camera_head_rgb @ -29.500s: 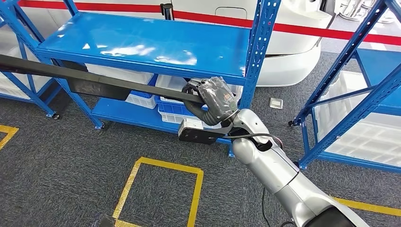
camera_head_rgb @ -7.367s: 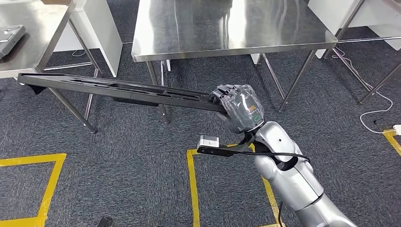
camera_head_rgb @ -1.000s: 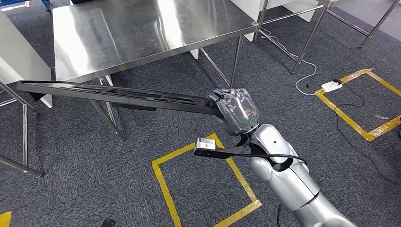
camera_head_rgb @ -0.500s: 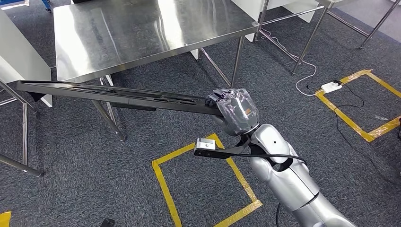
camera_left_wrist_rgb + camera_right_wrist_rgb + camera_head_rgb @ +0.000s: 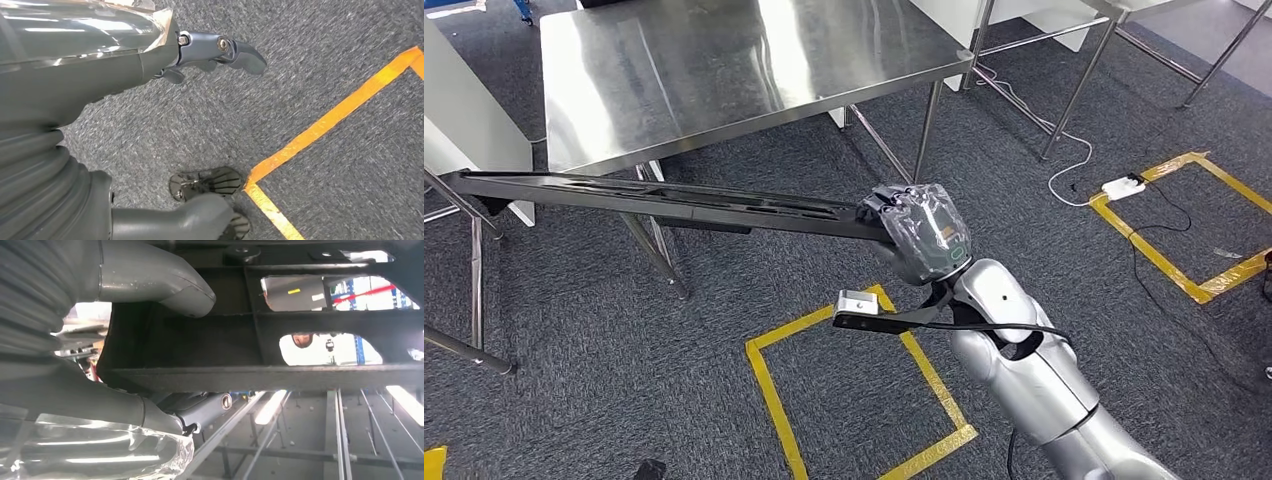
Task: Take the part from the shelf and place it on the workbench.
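One long black slotted part [image 5: 664,199] juts sideways from the right hand [image 5: 919,235], whose plastic-wrapped fingers clamp its near end; its far end hangs in front of the shiny steel workbench [image 5: 724,60], below the tabletop's edge. Left hand [image 5: 100,75] hangs over grey carpet with fingers loosely apart, holding nothing

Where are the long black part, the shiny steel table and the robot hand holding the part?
long black part [image 5: 674,203], head view, middle of its length.
steel table [image 5: 724,60], head view, bare tabletop.
right robot hand [image 5: 919,235], head view, back of the hand.
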Controlling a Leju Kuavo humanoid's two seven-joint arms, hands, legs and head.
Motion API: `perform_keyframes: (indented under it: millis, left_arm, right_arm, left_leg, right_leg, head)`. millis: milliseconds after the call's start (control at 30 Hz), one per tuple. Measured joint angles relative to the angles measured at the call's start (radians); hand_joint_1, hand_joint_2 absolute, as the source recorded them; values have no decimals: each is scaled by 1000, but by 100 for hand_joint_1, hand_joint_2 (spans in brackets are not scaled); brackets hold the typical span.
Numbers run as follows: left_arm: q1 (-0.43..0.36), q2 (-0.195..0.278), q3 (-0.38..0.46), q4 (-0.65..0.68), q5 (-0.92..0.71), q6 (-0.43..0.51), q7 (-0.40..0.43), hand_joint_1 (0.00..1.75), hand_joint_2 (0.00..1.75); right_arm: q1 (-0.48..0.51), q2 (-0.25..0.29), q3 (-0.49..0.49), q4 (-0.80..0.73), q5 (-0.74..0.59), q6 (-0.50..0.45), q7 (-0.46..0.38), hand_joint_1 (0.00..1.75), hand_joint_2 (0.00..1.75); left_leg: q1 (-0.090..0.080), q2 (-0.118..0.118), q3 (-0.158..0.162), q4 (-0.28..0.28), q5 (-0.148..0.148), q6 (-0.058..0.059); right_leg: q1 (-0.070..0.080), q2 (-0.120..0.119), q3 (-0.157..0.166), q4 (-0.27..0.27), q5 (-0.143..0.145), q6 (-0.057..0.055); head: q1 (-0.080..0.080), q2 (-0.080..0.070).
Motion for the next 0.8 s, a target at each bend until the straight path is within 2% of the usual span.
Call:
perform_keyframes:
  millis: [67,100,133,200,233,267,300,367,433,467,500,567,600,633,667,700,733,767,800]
  left_arm:
    - [0,0,-1,0,-6,2,-3,0,175]
    - [1,0,-3,0,-9,2,-5,0,175]
    - [1,0,-6,0,-12,2,-7,0,175]
    - [2,0,-11,0,-16,2,-10,0,175]
    - [1,1,-13,0,-18,3,-10,0,175]
    - [1,2,-14,0,-20,4,-10,0,175]
    - [1,3,-15,0,-21,4,-11,0,175]
    - [1,4,-17,0,-22,8,-11,0,175]
    - [1,3,-17,0,-22,14,-12,0,175]
    - [1,4,-18,0,-22,17,-12,0,175]
    - [1,3,-18,0,-22,19,-12,0,175]
    - [2,3,-18,0,-22,21,-11,0,175]
    - [4,3,-18,0,-22,21,-11,0,175]
    - [5,3,-18,0,-22,21,-11,0,175]
    - [6,3,-18,0,-22,21,-11,0,175]
    - [6,3,-18,0,-22,22,-11,0,175]
    - [6,3,-18,0,-22,22,-11,0,175]
    - [6,3,-18,0,-22,22,-11,0,175]
    - [5,3,-18,1,-22,22,-11,0,175]
  right_arm:
    - [3,-1,0,1,0,1,0,166,175]
    - [6,-2,1,2,1,1,0,166,175]
    - [9,-3,1,3,2,2,0,166,175]
    - [9,-5,1,4,5,2,-1,166,175]
    - [9,-5,1,4,5,2,-1,166,175]
    - [8,-4,2,4,5,2,-2,166,175]
    - [9,-4,2,5,6,2,-2,166,175]
    - [11,-5,2,5,6,2,-2,166,175]
    - [10,-5,2,5,8,2,-2,166,175]
    - [10,-4,2,5,8,2,-2,166,175]
    - [9,-4,2,5,8,2,-2,166,175]
    - [10,-3,4,5,8,2,-2,166,175]
    - [12,-3,4,5,8,2,-2,166,175]
    - [12,-3,5,5,8,2,-2,166,175]
    - [13,-3,5,5,8,2,-2,166,175]
    - [13,-2,5,5,8,2,-2,166,175]
    - [13,-1,5,5,8,2,-2,166,175]
    - [12,-1,5,5,8,2,-2,166,175]
    - [10,0,5,5,8,2,-2,166,175]
  left_leg:
    - [1,0,0,0,-3,-3]
    - [2,0,1,2,-7,-6]
    - [4,-1,2,5,-11,-12]
    - [10,-2,4,21,-26,-27]
    - [11,-3,1,33,-37,-37]
    - [11,-3,-1,43,-46,-44]
    - [10,-2,-2,50,-54,-51]
    - [13,-2,-1,53,-62,-59]
    - [18,-1,-9,80,-78,-68]
    - [21,0,-28,121,-98,-74]
    - [22,1,-62,183,-124,-79]
    - [23,1,-151,320,-164,-84]
    - [23,2,-184,354,-159,-85]
    - [24,2,-197,349,-132,-83]
    - [24,2,-190,305,-89,-80]
    - [24,2,-167,231,-36,-76]
    - [21,2,-140,164,-1,-72]
    - [19,1,-118,112,20,-67]
    - [15,1,-104,82,25,-63]
  right_leg:
    - [-6,0,-69,131,-42,2]
    - [-9,0,-86,160,-45,8]
    - [-13,-1,-82,145,-31,18]
    - [-21,-3,-21,14,24,39]
    - [-23,-3,12,-48,44,42]
    - [-23,-2,35,-87,53,39]
    - [-21,-1,45,-102,52,31]
    - [-18,3,48,-99,46,12]
    - [-21,4,56,-99,41,1]
    - [-22,4,61,-100,38,-5]
    - [-22,5,66,-100,33,-11]
    - [-20,5,74,-100,23,-20]
    - [-19,6,80,-100,17,-22]
    - [-19,7,86,-100,11,-21]
    - [-18,8,96,-100,4,-20]
    - [-18,10,106,-101,-5,-18]
    - [-16,11,116,-102,-14,-14]
    - [-14,12,124,-104,-21,-9]
    - [-12,13,130,-107,-27,-4]
  head:
    - [0,0]
    - [0,0]
    - [0,0]
    - [0,0]
    - [1,0]
    - [1,0]
    - [2,0]
    - [2,0]
    - [1,0]
    - [1,0]
    - [1,0]
    - [1,0]
    - [0,0]
    - [0,0]
    - [0,0]
    - [0,0]
    - [1,0]
    - [1,0]
    - [1,0]
